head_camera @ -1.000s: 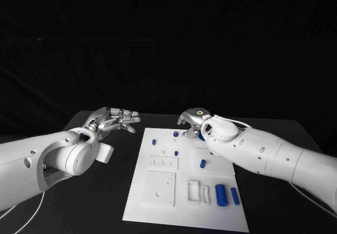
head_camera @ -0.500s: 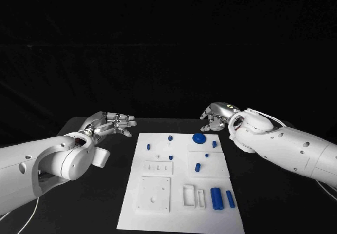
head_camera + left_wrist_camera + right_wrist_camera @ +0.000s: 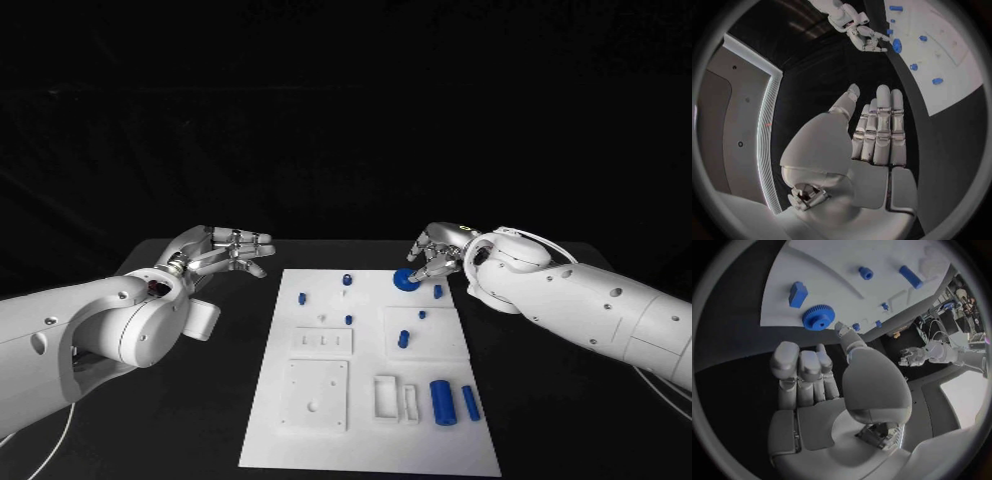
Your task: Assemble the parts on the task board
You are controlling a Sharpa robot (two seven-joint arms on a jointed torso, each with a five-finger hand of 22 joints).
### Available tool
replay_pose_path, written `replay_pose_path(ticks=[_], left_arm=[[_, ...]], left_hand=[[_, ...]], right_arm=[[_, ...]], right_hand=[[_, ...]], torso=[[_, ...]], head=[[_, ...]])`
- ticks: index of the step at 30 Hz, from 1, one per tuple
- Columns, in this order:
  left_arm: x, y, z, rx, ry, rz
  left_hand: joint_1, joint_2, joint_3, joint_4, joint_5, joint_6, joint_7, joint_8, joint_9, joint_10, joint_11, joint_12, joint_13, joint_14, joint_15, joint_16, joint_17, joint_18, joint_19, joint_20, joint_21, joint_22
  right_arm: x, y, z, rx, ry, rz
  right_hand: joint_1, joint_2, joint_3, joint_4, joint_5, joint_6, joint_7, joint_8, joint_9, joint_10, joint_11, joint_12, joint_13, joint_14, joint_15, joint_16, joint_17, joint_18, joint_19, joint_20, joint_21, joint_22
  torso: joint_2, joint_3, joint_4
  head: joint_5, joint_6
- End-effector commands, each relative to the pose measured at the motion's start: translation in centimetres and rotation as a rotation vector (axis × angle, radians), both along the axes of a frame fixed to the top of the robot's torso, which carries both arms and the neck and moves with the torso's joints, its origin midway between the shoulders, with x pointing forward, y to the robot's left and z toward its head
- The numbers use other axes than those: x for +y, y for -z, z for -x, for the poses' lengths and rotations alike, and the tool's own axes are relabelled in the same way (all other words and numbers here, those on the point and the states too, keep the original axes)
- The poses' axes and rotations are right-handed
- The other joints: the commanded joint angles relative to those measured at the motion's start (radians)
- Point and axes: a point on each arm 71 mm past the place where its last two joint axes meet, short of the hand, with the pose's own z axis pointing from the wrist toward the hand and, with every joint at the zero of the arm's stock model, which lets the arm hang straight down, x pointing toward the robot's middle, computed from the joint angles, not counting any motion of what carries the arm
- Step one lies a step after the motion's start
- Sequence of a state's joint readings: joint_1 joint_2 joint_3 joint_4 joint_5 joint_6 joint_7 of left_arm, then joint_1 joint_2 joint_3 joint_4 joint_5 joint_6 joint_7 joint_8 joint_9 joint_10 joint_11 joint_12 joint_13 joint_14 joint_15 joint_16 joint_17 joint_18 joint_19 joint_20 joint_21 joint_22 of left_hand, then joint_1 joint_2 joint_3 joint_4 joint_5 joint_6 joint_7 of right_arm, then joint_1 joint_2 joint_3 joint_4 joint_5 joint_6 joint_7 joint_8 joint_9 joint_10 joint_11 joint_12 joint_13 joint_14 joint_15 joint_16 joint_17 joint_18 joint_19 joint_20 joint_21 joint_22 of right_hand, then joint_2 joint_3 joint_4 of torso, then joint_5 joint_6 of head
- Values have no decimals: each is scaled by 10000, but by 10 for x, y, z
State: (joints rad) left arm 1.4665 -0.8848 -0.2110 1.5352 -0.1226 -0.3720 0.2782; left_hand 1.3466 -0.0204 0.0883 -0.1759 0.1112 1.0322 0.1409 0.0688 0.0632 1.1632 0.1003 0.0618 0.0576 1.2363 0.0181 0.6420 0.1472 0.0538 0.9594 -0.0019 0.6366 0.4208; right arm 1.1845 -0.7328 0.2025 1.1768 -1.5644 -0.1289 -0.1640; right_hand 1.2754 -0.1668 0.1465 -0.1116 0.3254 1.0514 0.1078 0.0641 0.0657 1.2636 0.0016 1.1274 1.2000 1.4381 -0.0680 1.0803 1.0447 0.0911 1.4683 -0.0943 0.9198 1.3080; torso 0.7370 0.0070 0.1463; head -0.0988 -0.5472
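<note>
The white task board [image 3: 320, 395] lies in the middle of the black table. A blue gear [image 3: 408, 281] lies flat near its far right corner, and in the right wrist view the gear [image 3: 819, 318] lies beside a blue block [image 3: 797, 294]. My right hand [image 3: 437, 255] hovers just behind and to the right of the gear. Its fingertips [image 3: 841, 329] come right up to the gear's rim and hold nothing; contact is unclear. My left hand [image 3: 224, 250] floats off the board's far left corner, and in its wrist view the left hand [image 3: 876, 135] is flat with nothing in it.
Small blue pegs [image 3: 303, 298] dot the board's far half. A thick blue cylinder [image 3: 443, 403] and a thinner one [image 3: 470, 400] lie at the near right, beside white frames [image 3: 389, 397]. Bare black table flanks the board on both sides.
My right hand, over the gear a second ago, drew back to the right, uncovering it, then came close to it again. The left hand has hardly moved. The camera shifted.
</note>
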Motion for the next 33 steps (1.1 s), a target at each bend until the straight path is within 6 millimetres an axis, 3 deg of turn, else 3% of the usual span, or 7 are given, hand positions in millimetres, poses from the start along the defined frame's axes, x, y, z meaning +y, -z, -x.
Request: replay_pose_path(ticks=[1, 33], left_arm=[[-2, -2, 0, -97, 200, 8], [-5, -1, 0, -66, 317, -41]], left_hand=[[97, 27, -75, 3, -21, -75, -2, -19, 5, -11, -12, -23, 8, -48, -4, 18, -8, 59, -23, 18, 39, -12], [103, 28, -85, 26, -22, -83, 0, -21, 4, -35, -6, -21, 9, -49, 1, 19, -13, 62, -36, 24, 48, -16]], right_arm=[[1, 7, -1, 423, -141, 198], [2, 24, -16, 503, 251, 294]], right_hand=[[105, -28, 20, 53, 73, -55, -15, -12, 14, 75, 17, 56, 31, 103, 0, 79, 46, 16, 343, 76, 62, 1130], [54, 26, 334, 12, 47, -124, 9, -13, 7, 66, 29, 31, 80, 124, 11, 80, 206, 26, 286, 91, 244, 1134]], torso=[[11, 44, 50], [0, 36, 9]], head=[[-42, -53], [65, -158]])
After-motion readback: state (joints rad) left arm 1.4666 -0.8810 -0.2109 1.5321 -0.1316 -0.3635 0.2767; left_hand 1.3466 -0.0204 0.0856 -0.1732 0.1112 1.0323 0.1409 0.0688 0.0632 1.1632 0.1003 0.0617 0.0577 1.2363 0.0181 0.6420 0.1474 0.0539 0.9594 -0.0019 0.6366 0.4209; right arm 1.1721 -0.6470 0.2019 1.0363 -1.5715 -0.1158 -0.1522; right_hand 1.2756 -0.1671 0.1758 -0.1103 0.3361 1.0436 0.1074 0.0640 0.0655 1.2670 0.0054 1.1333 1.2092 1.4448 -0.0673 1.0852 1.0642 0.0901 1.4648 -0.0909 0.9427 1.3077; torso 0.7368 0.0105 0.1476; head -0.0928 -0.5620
